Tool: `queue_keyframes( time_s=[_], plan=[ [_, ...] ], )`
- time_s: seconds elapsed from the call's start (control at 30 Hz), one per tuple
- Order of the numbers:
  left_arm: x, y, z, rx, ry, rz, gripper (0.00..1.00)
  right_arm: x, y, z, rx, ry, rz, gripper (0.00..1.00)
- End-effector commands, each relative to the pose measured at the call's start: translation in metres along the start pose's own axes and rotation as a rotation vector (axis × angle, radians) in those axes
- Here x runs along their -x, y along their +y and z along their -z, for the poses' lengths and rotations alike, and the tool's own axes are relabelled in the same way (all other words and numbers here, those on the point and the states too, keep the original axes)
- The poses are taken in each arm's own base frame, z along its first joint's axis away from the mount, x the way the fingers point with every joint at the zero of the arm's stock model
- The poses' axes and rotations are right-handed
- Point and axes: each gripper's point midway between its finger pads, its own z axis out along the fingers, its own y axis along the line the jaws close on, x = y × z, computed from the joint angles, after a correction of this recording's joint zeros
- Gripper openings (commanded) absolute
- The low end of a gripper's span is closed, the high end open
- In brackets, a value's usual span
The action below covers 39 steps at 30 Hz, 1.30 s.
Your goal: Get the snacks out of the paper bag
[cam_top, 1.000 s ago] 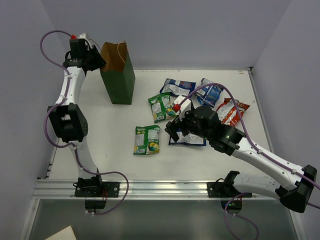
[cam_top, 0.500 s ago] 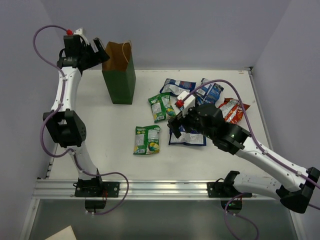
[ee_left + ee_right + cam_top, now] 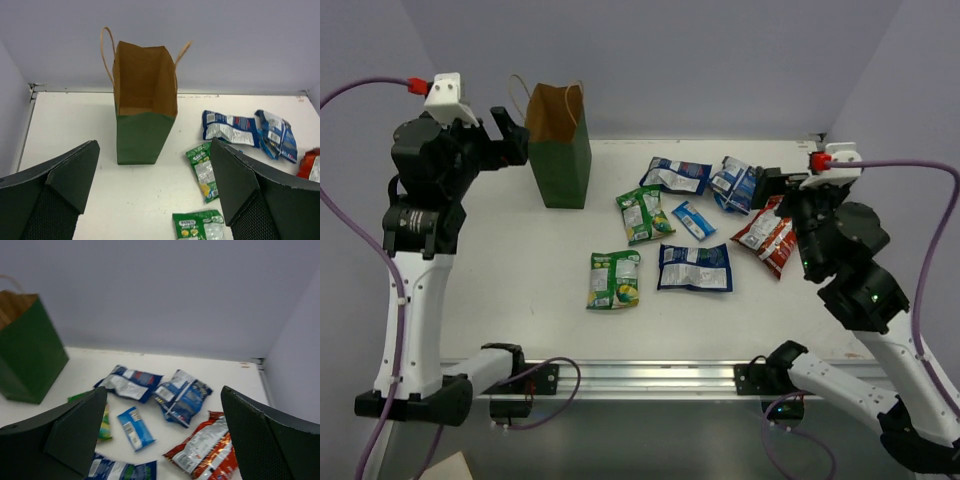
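The paper bag [image 3: 558, 150] [image 3: 145, 115] stands upright at the back left, dark green with a brown inside where no packet shows. The snacks lie on the table to its right: two green packets [image 3: 642, 213] [image 3: 614, 279], three blue-and-white ones [image 3: 677, 174] [image 3: 738, 184] [image 3: 694, 267], a small blue bar [image 3: 693, 219] [image 3: 134, 427] and a red-orange chip bag [image 3: 775, 234] [image 3: 207, 447]. My left gripper [image 3: 508, 135] [image 3: 154, 144] hangs open, raised to the left of the bag and holding nothing. At the right, my right gripper [image 3: 772, 186] [image 3: 164, 390] is open and empty above the chip bag.
Grey walls close in the white table [image 3: 520, 290] at the back and on both sides. An aluminium rail [image 3: 640, 378] runs along the near edge, with both arm bases on it. The bag's tan loop handles [image 3: 106, 52] stick up above its rim.
The left gripper has opened and drawn back from the bag's rim, rising to the left. The right arm has lifted away from the table's middle to the right, uncovering the small blue bar.
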Motion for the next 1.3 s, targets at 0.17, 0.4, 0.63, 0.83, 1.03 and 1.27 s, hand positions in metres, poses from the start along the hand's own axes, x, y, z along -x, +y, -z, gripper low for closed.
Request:
queue_keyframes(
  time_s=[0.17,0.4,0.63,0.83,1.03,1.27],
  plan=[
    [-0.015,0.016,0.074,0.113,-0.093,-0.137,1.0,0.051,-0.101,0.046,-0.372,-0.14,0.007,0.99],
    [-0.03,0.034,0.111,0.18,-0.243,-0.091,1.0,0.052,-0.11,0.072,-0.354,-0.201,-0.006,0.99],
    [-0.053,0.04,0.12,0.193,-0.21,-0.128,1.0,0.035,-0.125,0.105,-0.379,-0.244,-0.11,0.99],
    [-0.061,0.037,0.112,0.173,-0.186,-0.114,1.0,0.031,-0.133,0.126,-0.377,-0.286,-0.155,0.99],
    [-0.069,0.036,0.099,0.161,-0.156,-0.109,1.0,0.023,-0.132,0.135,-0.35,-0.28,-0.174,0.99],
    [-0.08,0.034,0.092,0.144,-0.111,-0.118,1.0,0.015,-0.121,0.141,-0.265,-0.265,-0.194,0.99]
  ],
)
